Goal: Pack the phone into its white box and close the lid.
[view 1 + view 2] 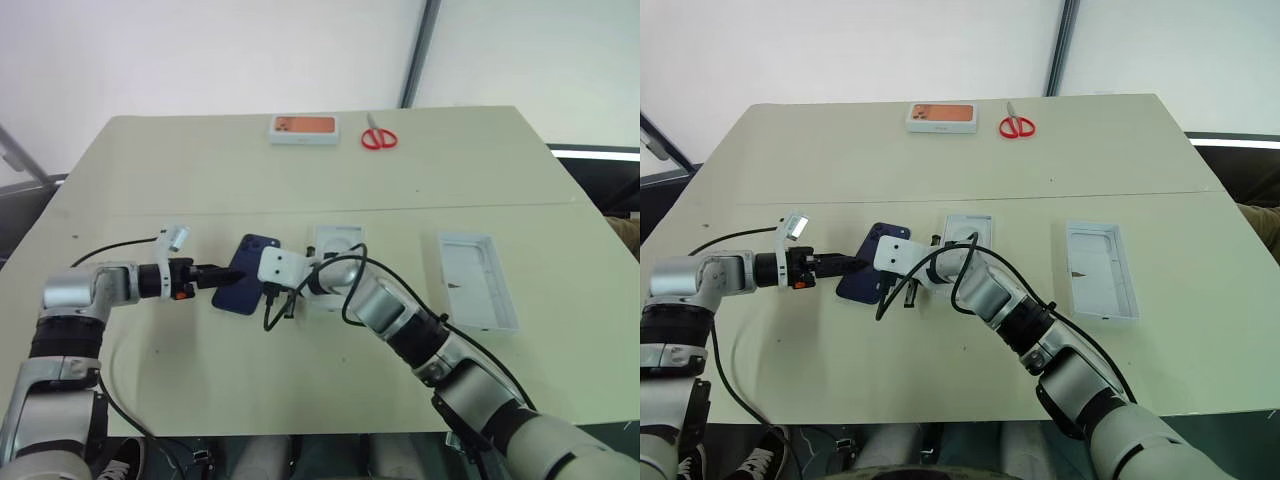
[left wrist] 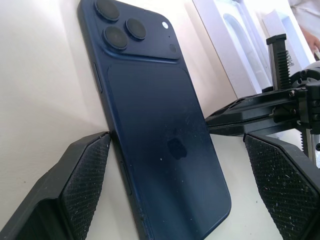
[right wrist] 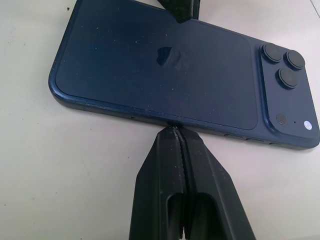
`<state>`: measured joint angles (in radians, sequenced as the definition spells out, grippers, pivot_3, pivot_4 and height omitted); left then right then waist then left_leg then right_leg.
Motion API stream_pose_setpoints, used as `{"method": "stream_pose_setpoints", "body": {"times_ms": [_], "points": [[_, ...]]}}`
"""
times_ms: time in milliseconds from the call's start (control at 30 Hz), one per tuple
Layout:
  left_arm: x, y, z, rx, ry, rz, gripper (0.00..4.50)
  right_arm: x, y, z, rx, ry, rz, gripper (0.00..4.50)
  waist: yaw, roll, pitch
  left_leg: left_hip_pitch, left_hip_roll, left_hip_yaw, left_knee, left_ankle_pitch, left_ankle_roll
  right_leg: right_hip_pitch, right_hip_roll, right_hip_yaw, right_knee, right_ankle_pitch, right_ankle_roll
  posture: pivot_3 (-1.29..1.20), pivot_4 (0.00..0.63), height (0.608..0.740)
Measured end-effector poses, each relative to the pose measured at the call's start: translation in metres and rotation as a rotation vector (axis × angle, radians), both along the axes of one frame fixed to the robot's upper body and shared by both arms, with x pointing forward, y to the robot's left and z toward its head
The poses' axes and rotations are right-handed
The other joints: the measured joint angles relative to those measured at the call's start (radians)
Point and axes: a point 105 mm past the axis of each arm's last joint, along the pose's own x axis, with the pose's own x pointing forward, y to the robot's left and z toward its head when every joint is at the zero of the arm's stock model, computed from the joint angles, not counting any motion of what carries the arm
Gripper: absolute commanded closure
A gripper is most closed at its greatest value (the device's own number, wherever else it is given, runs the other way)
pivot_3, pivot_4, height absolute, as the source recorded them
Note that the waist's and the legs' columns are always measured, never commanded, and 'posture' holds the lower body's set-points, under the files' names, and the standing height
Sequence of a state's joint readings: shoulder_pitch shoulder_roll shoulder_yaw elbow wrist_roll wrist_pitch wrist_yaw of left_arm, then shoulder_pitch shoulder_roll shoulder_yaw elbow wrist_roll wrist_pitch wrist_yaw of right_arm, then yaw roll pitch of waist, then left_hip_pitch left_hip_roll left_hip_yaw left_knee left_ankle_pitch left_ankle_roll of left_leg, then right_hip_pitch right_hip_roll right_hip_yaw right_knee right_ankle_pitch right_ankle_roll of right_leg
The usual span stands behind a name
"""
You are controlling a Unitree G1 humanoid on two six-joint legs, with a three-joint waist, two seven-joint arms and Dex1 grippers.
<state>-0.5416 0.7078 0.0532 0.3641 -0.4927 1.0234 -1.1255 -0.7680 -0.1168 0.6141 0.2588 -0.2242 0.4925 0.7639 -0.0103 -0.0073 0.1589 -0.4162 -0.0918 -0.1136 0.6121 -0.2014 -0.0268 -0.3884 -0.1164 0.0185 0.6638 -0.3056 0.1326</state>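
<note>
1. Two grippers flank the phone [image 1: 246, 273], flat a little left of the desk's [image 1: 200, 170] centre: left gripper [image 1: 222, 272] fingers apart, right gripper [image 3: 175, 131] fingers together against its edge.
2. Pickup step; next, left fingers must clamp it, white box [image 1: 333, 248] waiting at three o'clock.

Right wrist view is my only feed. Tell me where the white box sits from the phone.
Observer: The white box lies right beside the phone, on the robot's right of it, partly hidden behind the right arm.
Operator: Give me the lid.
Observer: The lid lies open side up, farther to the robot's right, apart from the box.
Operator: Report the left claw.
Observer: The left claw is open and straddles the phone; one pad touches its long edge.
</note>
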Motion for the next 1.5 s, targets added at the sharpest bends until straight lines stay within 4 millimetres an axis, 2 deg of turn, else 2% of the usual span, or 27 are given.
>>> {"method": "stream_pose_setpoints", "body": {"times_ms": [200, 300, 767, 867, 1033, 1067, 1133, 1367, 1433, 1500], "points": [[-0.005, -0.028, 0.002, -0.083, 0.068, -0.052, 0.0, 0.001, 0.0, 0.0, 0.001, -0.006, -0.003, 4.46, 0.001, 0.0, 0.0, 0.0, 0.0, 0.0, 0.0, 0.0, 0.0, 0.0, 0.0, 0.0, 0.0, 0.0, 0.0, 0.0, 0.15, 0.74], [-0.006, -0.034, 0.002, -0.105, 0.076, -0.06, 0.0, 0.002, -0.001, 0.0, -0.002, -0.017, -0.005, 4.46, 0.0, 0.0, 0.0, 0.0, 0.0, 0.0, 0.0, 0.0, 0.0, 0.0, 0.0, 0.0, 0.0, 0.0, 0.0, 0.0, 0.15, 0.74], [-0.005, -0.021, 0.001, -0.241, 0.105, 0.031, 0.0, 0.004, -0.004, 0.0, -0.006, -0.032, -0.004, 4.46, -0.011, 0.0, 0.0, 0.0, 0.001, 0.0, -0.001, 0.0, 0.0, -0.001, 0.001, 0.0, -0.001, 0.0, 0.0, 0.0, 0.15, 0.74], [-0.006, -0.018, 0.0, -0.246, 0.118, 0.043, 0.84, 0.004, -0.004, 0.001, -0.008, -0.039, -0.001, 4.5, -0.013, 0.0, 0.0, 0.0, 0.002, 0.0, -0.001, 0.0, 0.0, -0.002, 0.001, 0.0, -0.001, 0.0, 0.0, 0.0, 0.15, 0.74], [-0.014, -0.014, -0.014, -0.233, 0.178, 0.071, 3.5, 0.004, -0.004, 0.001, -0.009, -0.043, 0.001, 4.5, -0.014, -0.001, 0.001, -0.001, 0.002, 0.0, -0.002, 0.0, -0.001, -0.002, 0.001, 0.001, -0.001, 0.0, 0.0, 0.0, 0.15, 0.74], [-0.014, -0.015, -0.016, -0.236, 0.189, 0.074, 3.9, 0.004, -0.004, 0.001, -0.008, -0.044, 0.001, 4.5, -0.012, -0.002, 0.001, -0.001, 0.002, 0.0, -0.002, 0.0, -0.001, -0.002, 0.001, 0.001, -0.001, 0.0, 0.0, 0.0, 0.15, 0.74], [-0.015, -0.02, -0.009, -0.262, 0.168, 0.046, 3.9, 0.005, -0.005, 0.001, -0.011, -0.046, -0.003, 4.5, -0.008, -0.002, 0.001, 0.0, 0.002, 0.0, -0.001, 0.0, -0.001, -0.001, 0.002, 0.0, -0.001, 0.0, 0.0, 0.0, 0.15, 0.74], [-0.014, -0.018, -0.011, -0.258, 0.174, 0.066, 3.9, 0.005, -0.005, 0.001, -0.014, -0.05, -0.002, 4.5, -0.01, -0.002, 0.001, -0.001, 0.002, 0.0, -0.002, 0.0, -0.001, -0.002, 0.002, 0.001, -0.001, 0.0, 0.0, 0.0, 0.15, 0.74], [-0.014, -0.018, -0.01, -0.267, 0.177, 0.068, 4.39, 0.005, -0.006, 0.001, -0.014, -0.051, -0.002, 4.5, -0.01, -0.002, 0.001, -0.001, 0.002, 0.0, -0.002, 0.0, -0.001, -0.002, 0.002, 0.001, -0.001, 0.0, 0.0, 0.0, 0.15, 0.74], [-0.014, -0.02, -0.009, -0.29, 0.182, 0.068, 4.48, 0.005, -0.005, 0.002, -0.008, -0.051, 0.0, 4.5, -0.008, -0.002, 0.001, -0.001, 0.002, 0.0, -0.002, 0.0, -0.001, -0.002, 0.001, 0.0, -0.001, 0.0, 0.0, 0.0, 0.15, 0.74]]}}
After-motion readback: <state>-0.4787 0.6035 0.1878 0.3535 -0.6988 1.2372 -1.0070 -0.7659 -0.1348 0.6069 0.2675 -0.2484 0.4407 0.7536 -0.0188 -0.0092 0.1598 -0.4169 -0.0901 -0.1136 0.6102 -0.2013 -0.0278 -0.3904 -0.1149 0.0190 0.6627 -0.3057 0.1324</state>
